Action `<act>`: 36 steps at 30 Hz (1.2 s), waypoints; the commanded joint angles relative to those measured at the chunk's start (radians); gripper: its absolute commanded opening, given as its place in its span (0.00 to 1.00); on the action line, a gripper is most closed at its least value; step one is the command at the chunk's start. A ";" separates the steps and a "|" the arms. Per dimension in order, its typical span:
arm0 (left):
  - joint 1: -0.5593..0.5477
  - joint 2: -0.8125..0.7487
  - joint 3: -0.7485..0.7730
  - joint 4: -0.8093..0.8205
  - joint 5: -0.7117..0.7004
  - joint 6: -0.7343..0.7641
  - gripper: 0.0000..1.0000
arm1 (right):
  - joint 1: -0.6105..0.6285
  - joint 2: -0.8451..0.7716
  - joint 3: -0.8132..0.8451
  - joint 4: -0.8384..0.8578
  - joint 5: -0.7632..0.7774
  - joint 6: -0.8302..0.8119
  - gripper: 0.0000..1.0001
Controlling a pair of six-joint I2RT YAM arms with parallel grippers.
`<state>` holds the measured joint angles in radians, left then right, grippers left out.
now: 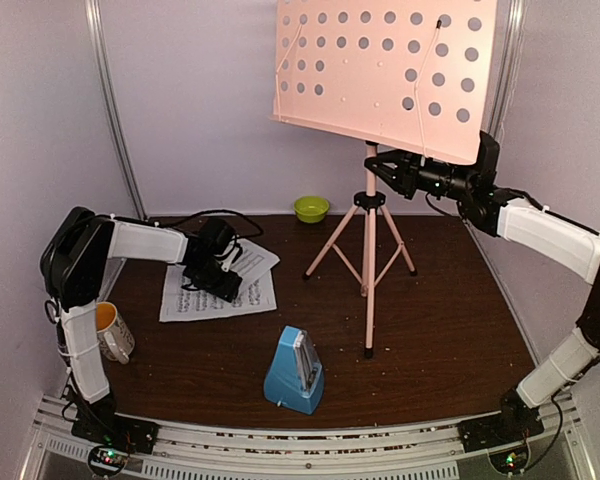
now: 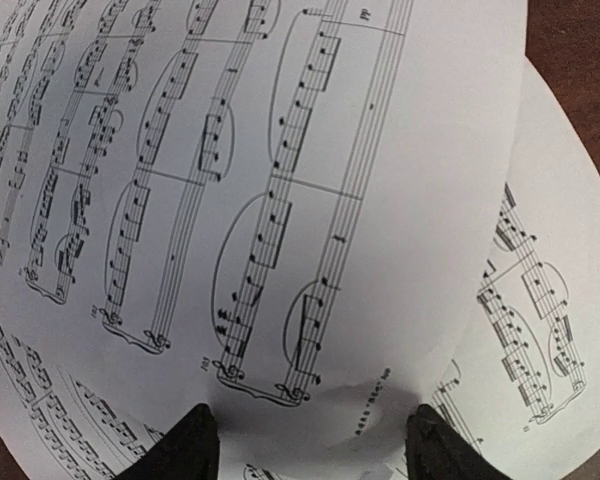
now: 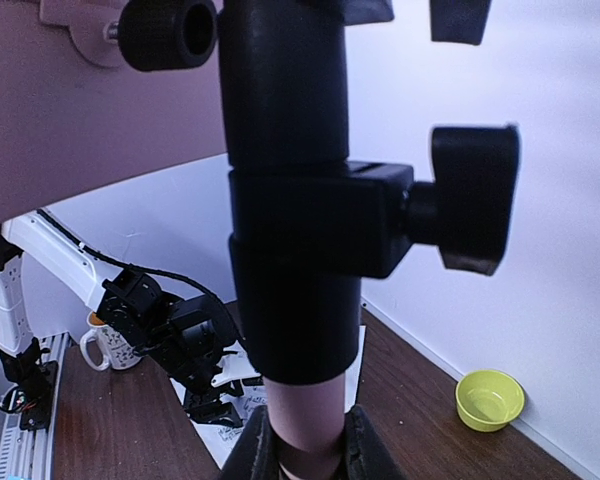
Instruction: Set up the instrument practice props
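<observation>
The pink music stand (image 1: 369,270) stands upright on its tripod at the back middle, its perforated desk (image 1: 380,75) at the top. My right gripper (image 1: 378,165) is shut on the pink pole (image 3: 305,420) just below the black collar (image 3: 290,200). Two sheet-music pages (image 1: 195,300) lie overlapped on the table at the left. My left gripper (image 1: 220,280) is open and points down on them. Its fingertips (image 2: 185,445) straddle a slightly buckled edge of the upper page (image 2: 280,200); the lower page (image 2: 540,320) shows to the right. The blue metronome (image 1: 295,372) stands at the front middle.
A white mug (image 1: 112,332) with an orange inside stands by the left arm's base. A lime-green bowl (image 1: 311,208) sits at the back wall and shows in the right wrist view (image 3: 490,398). The tripod legs (image 1: 330,255) spread over the back middle. Walls close in on three sides.
</observation>
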<state>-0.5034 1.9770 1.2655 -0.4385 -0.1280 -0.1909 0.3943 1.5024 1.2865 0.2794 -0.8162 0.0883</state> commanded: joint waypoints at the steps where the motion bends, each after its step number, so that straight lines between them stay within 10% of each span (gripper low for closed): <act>1: 0.035 0.012 -0.064 -0.071 -0.012 -0.027 0.66 | 0.046 0.005 0.121 0.275 -0.042 0.065 0.00; 14: 0.042 -0.209 -0.109 0.114 0.229 0.074 0.70 | 0.081 0.058 0.115 0.451 -0.119 0.184 0.00; 36: -0.013 -0.236 -0.050 0.364 0.694 0.351 0.79 | 0.087 -0.157 -0.182 0.295 0.033 0.108 0.75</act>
<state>-0.5091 1.7081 1.1599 -0.1741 0.4866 0.1047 0.4755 1.4025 1.1873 0.5972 -0.8532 0.2108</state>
